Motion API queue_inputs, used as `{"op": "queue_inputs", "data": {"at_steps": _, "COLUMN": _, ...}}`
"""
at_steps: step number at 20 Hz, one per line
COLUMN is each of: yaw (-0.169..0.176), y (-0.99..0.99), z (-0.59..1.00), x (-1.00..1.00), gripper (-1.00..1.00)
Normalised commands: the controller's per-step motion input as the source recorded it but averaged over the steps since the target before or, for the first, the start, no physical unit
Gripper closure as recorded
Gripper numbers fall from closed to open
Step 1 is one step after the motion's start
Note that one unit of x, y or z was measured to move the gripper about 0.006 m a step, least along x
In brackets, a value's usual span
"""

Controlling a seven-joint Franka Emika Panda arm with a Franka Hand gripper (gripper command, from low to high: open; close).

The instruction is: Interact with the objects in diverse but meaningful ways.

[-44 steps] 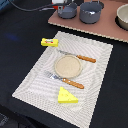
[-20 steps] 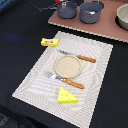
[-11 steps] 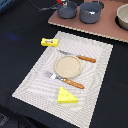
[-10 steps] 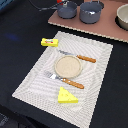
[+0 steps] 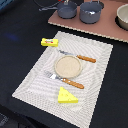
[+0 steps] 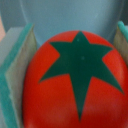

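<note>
Hand [image 6: 70,65] around red tomato [image 6: 75,85]

Red tomato [image 6: 75,85] blurred; cropped by frame edges.

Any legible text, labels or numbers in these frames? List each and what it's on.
None legible.
Yellow block: red label, too blurred to read.
Tomato between the gripper fingers: green star-shaped top only, no text.
Cheese wedge, plate, pots: nothing printed that shows.
</note>
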Motion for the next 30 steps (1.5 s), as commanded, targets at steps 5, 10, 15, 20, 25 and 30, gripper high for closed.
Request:
{"op": "queue_inputs", "data": {"at_steps": 5, "yaw": -0.046, "y": 0.13, "z": 0.00, "x": 0.34, "gripper": 1.00}}
{"op": "queue_inputs", "data": {"at_steps": 10, "yaw": -0.059, "y": 0.11, "z": 0.00, "x": 0.31, "gripper": -1.00}}
{"op": "queue_inputs", "data": {"at_steps": 15, "yaw": -0.059, "y": 0.09, "z": 0.13, "x": 0.16, "gripper": -1.00}}
{"op": "queue_inputs", "data": {"at_steps": 20, "yaw": -0.062, "y": 0.13, "z": 0.33, "x": 0.15, "gripper": -1.00}}
{"op": "queue_inputs", "data": {"at_steps": 25, "yaw": -0.069, "y": 0.04, "z": 0.70, "x": 0.11, "gripper": -1.00}}
{"op": "queue_inputs", "data": {"at_steps": 30, "yaw": -0.061, "y": -0.27, "z": 0.57, "x": 0.12, "gripper": -1.00}}
